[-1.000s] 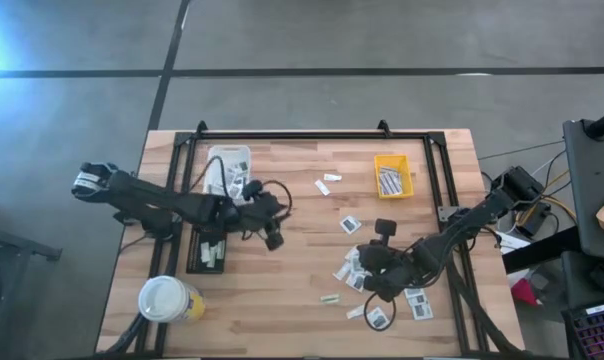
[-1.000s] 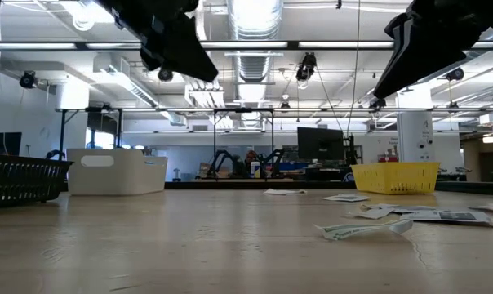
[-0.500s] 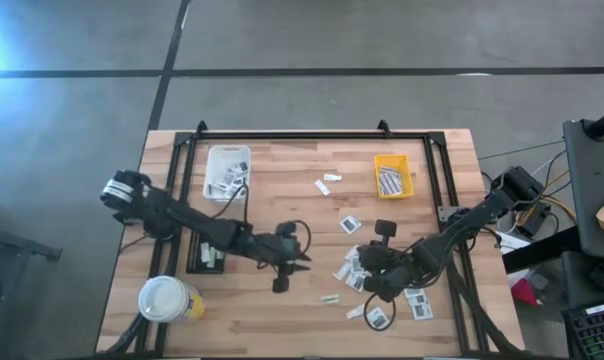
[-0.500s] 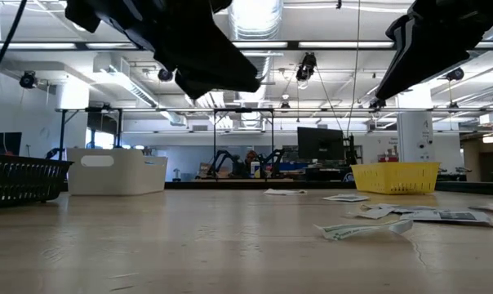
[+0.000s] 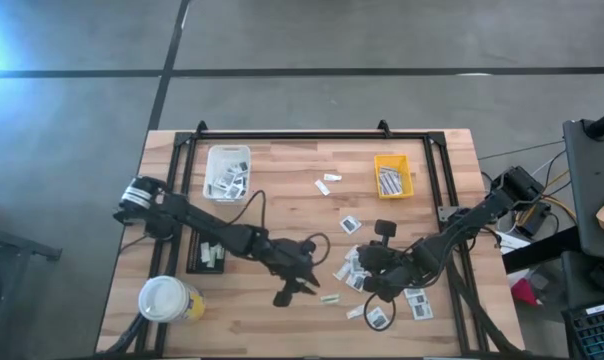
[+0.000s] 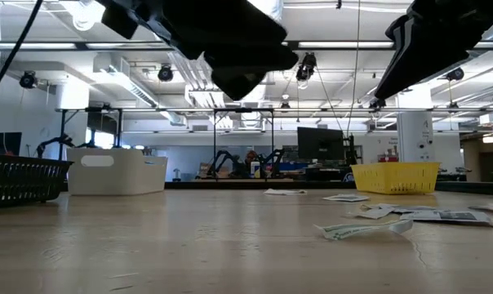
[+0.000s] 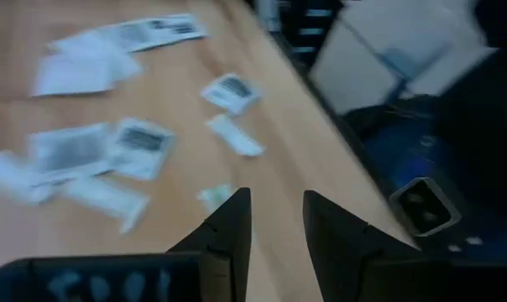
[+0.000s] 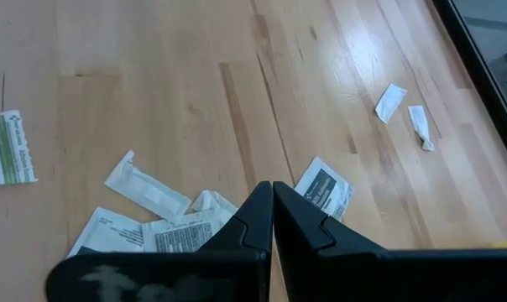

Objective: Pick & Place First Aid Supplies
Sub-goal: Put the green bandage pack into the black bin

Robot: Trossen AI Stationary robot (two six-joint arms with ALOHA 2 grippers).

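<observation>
Reaching across the lower middle of the high view, the left gripper (image 5: 300, 290) hangs with its fingers parted and nothing between them, just left of a small greenish packet (image 5: 329, 298) lying alone on the wooden table (image 5: 282, 190). My reading is that the step in hand is the approach for another pick, not a carry, since the fingers in the left wrist view frame only bare wood and loose packets beyond. More first aid supplies sit in a scattered cluster (image 5: 350, 268) at lower centre-right, with a few strays, one (image 5: 350, 225) near mid-frame and two (image 5: 327, 182) higher up. A white tray (image 5: 214, 157) at upper left, a yellow tray (image 5: 391, 161) at upper right and a black tray (image 5: 192, 262) at left already hold some pieces. The right gripper (image 5: 380, 290) waits over the cluster, clenched on nothing, as its wrist view shows the fingers pressed together above the packets. Next the left gripper likely needs to settle over the greenish packet, drop until the tips straddle it, and pinch low, because a packet this flat gives little edge to catch and may slide on the wood
</observation>
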